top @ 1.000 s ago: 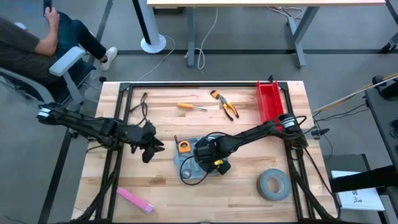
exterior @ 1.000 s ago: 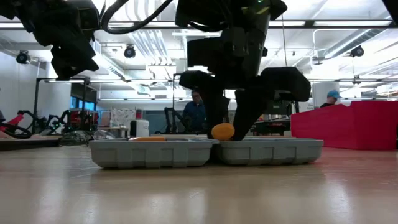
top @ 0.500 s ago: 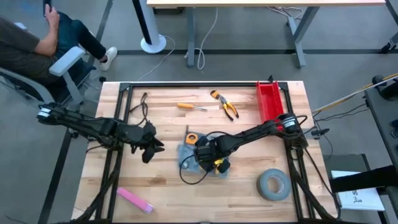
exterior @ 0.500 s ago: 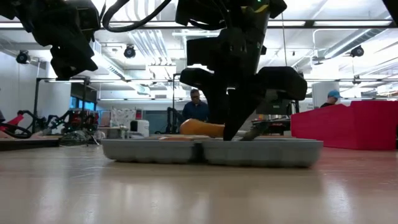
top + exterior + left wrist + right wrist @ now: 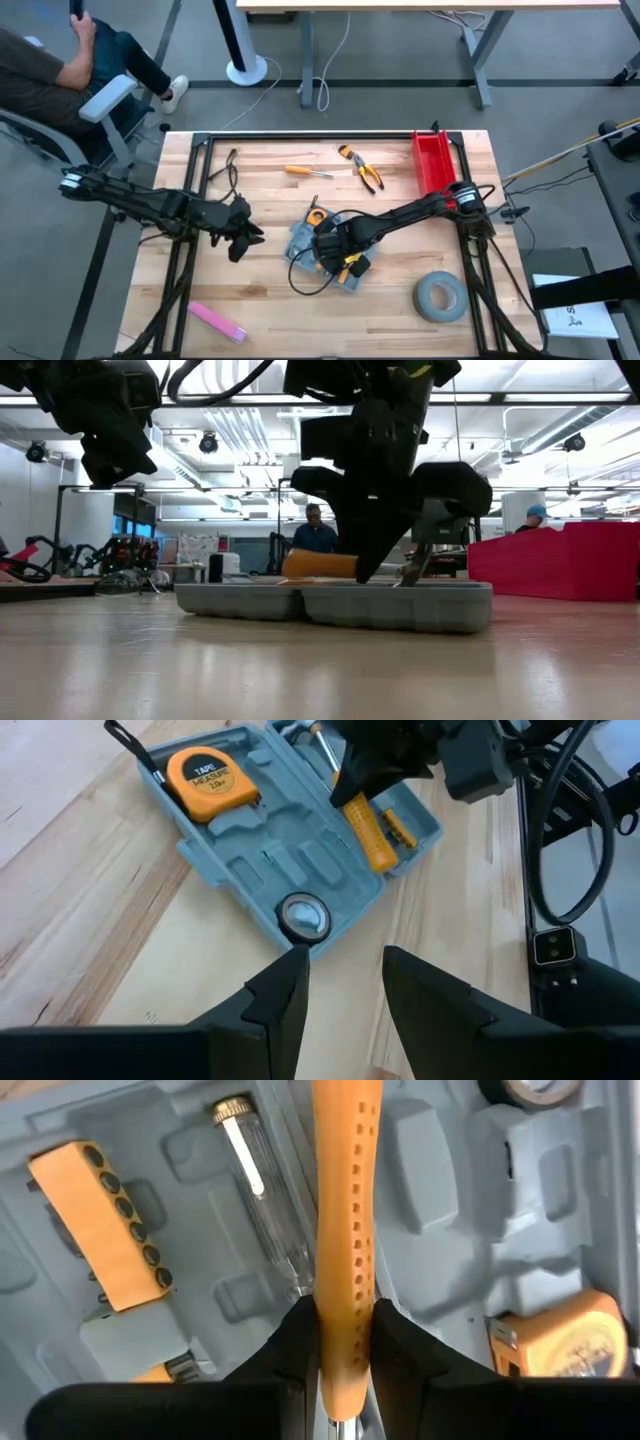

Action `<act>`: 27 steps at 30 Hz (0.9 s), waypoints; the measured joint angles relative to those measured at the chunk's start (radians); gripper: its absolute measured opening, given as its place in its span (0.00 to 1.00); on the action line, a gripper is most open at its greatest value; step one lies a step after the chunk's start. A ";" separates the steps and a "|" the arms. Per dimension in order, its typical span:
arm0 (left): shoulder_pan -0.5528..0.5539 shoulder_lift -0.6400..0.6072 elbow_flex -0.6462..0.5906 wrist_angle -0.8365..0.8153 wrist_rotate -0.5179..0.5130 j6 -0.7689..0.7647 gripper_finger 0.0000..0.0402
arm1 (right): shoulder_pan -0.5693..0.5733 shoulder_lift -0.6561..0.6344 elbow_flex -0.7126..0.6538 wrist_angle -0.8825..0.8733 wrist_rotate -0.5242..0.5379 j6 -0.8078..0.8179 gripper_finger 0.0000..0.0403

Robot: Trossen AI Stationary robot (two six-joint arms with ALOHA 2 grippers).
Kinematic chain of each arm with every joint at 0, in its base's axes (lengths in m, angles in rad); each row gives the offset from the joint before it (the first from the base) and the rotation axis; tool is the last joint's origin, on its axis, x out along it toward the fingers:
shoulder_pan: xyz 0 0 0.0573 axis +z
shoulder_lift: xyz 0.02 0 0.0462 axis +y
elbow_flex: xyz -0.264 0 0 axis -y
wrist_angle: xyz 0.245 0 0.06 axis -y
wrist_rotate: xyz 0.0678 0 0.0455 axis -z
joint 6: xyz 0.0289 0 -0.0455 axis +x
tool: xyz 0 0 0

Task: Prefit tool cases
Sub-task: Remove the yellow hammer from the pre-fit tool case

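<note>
Case has swung round w/ right gripper; its jaws now pinch orange handle over recess to seat it; left gripper waits, jaws apart.

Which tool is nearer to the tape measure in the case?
Right. The right tool is over the open case, shut on an orange handle beside the tape measure. The left tool hangs off the case's other side, farther away.
</note>
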 joint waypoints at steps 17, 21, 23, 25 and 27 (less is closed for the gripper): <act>0.000 0.000 0.000 0.006 -0.022 0.013 0.34 | -0.143 -0.160 0.035 -0.019 -0.055 0.162 0.12; -0.001 0.000 0.000 0.015 -0.034 0.015 0.34 | -0.214 -0.202 0.036 -0.004 -0.060 0.208 0.12; -0.001 0.000 0.000 0.026 -0.035 0.014 0.34 | -0.250 -0.215 0.036 0.014 -0.060 0.212 0.12; -0.001 0.001 0.000 0.029 -0.047 0.014 0.34 | -0.284 -0.218 0.036 0.032 -0.059 0.211 0.12; -0.001 0.002 0.000 0.028 -0.057 0.014 0.34 | -0.321 -0.218 0.036 0.059 -0.062 0.209 0.12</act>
